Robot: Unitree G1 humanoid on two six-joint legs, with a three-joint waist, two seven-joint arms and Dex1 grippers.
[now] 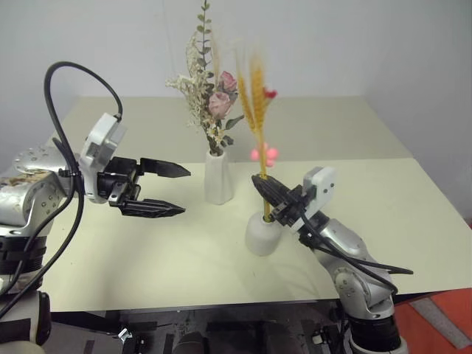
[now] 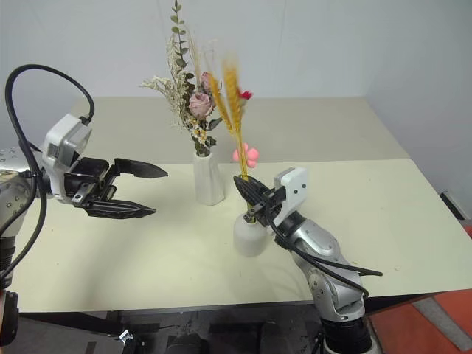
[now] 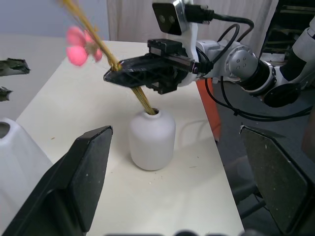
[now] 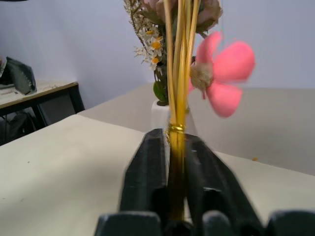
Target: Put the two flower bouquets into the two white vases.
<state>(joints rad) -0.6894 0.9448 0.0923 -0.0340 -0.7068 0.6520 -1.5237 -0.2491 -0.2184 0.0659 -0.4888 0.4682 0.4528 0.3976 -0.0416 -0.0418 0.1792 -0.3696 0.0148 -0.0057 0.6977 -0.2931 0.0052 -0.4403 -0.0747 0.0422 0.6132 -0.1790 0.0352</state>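
Two white vases stand on the cream table (image 1: 147, 265): the tall vase (image 1: 218, 177), holding the bushy bouquet (image 1: 209, 96) of cream sprigs and pink roses, is between the claws, and the short vase (image 1: 262, 233) sits just below the right claw (image 1: 267, 193). Slim yellow bouquet (image 1: 257, 110), with pink and red blossoms, has its stems in the short vase's mouth, the right claw's fingers close around them. Left claw (image 1: 175, 190) hangs wide open and empty beside the tall vase; no writing is legible.

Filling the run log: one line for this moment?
bushy cream-and-pink bouquet: in tall tapered white vase | slim yellow wheat-like bouquet: stems in squat white vase | right gripper: around stems | left gripper: open, empty
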